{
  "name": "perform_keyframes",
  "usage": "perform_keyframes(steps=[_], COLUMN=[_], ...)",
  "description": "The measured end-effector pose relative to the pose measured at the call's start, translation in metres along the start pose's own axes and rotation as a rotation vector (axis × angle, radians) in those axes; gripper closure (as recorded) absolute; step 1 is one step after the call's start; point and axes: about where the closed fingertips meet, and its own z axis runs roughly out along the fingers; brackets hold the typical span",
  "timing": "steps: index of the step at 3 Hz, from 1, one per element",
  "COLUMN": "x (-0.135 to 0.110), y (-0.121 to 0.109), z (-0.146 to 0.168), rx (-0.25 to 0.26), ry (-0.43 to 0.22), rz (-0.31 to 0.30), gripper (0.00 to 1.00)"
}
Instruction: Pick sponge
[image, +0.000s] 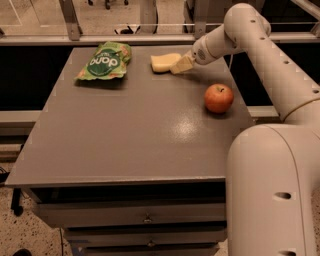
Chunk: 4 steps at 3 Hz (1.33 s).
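Note:
The sponge (163, 62) is a pale yellow soft block lying at the far edge of the grey table (130, 130), right of the middle. My gripper (178, 65) reaches in from the right on the white arm; its cream-yellow wedge finger (183, 64) lies low at the sponge's right end, touching or nearly touching it. The sponge rests on the table.
A green snack bag (105, 61) lies at the far left of the table. A red apple (218, 98) stands near the right edge, in front of the arm. My white arm and base (272, 185) fill the right side. Drawers sit under the table's front edge.

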Motion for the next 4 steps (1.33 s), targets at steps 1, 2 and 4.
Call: perform_keyframes(steps=[1,2,4], x=[0.0,0.009,0.014], y=[0.0,0.008,0.011], z=[0.0,-0.004,-0.002], rx=[0.0,-0.026,-0.073], ry=[0.0,0.027,0.008], rz=[0.0,0.012,0.08], gripper=[0.04,0.0,0.0])
